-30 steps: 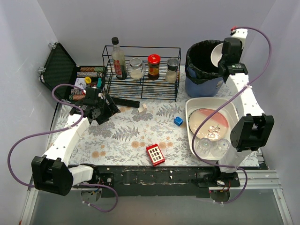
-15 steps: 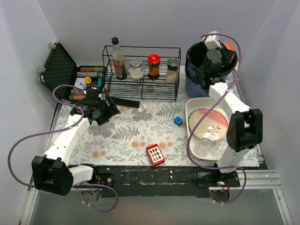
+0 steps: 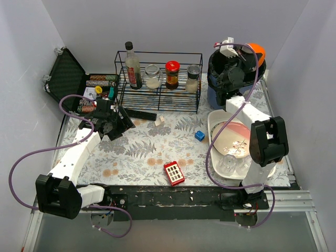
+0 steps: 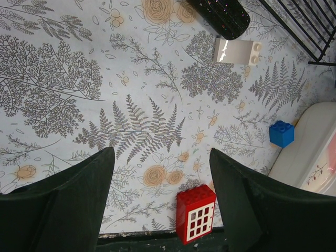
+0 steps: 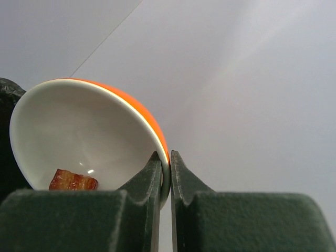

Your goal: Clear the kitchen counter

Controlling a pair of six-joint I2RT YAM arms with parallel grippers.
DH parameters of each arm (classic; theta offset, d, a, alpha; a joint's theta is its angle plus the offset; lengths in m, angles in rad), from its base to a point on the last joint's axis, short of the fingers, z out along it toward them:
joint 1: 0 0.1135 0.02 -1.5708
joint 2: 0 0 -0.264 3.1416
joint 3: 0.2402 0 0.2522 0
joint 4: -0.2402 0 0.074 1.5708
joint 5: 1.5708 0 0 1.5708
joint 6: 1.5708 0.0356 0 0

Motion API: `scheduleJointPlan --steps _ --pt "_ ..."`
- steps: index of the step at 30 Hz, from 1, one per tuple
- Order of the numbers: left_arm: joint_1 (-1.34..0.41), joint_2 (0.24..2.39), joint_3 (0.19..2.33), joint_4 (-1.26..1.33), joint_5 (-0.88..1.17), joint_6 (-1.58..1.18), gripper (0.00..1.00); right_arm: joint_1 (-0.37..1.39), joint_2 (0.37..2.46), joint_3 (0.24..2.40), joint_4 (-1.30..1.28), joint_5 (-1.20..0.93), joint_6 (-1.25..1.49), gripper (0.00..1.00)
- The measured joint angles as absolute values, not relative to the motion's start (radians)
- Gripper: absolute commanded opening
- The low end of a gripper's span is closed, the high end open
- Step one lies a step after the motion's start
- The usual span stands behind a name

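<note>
The kitchen counter (image 3: 142, 149) has a white-and-grey fern pattern and fills the left wrist view (image 4: 79, 79). My right gripper (image 3: 245, 56) is shut on the rim of an orange bowl (image 3: 255, 51) with a white inside, held tilted over the black-lined bin (image 3: 218, 97). In the right wrist view the gripper (image 5: 169, 155) pinches the bowl (image 5: 79, 131), and a reddish-brown food scrap (image 5: 73, 180) lies inside. My left gripper (image 3: 118, 126) is open and empty above the counter's left part (image 4: 160, 157).
A red window brick (image 3: 174, 172) (image 4: 196, 212), a blue brick (image 3: 200, 135) (image 4: 281, 133) and a white brick (image 3: 160, 120) (image 4: 237, 51) lie on the counter. The white tub (image 3: 212, 126) holds a plate and glasses. The wire rack (image 3: 157, 55) and a black case (image 3: 65, 71) stand behind.
My right arm rose over the bin and turned the bowl, so its orange outside now shows from above. The left arm has not moved.
</note>
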State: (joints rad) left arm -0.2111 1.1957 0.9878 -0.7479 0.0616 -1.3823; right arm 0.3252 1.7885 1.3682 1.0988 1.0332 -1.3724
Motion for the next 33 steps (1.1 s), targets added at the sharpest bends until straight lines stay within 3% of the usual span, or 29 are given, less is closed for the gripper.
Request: scheduleJointPlan --steps 16,33 --pt "-0.211 1.195 0.962 -0.749 0.067 -1.375 0.78 0.371 1.789 1.235 1.246 0.888 -1.65 0.01" --pt "-0.211 1.195 0.958 -0.748 0.067 -1.372 0.79 0.371 1.802 1.307 1.253 0.944 -1.595 0.01"
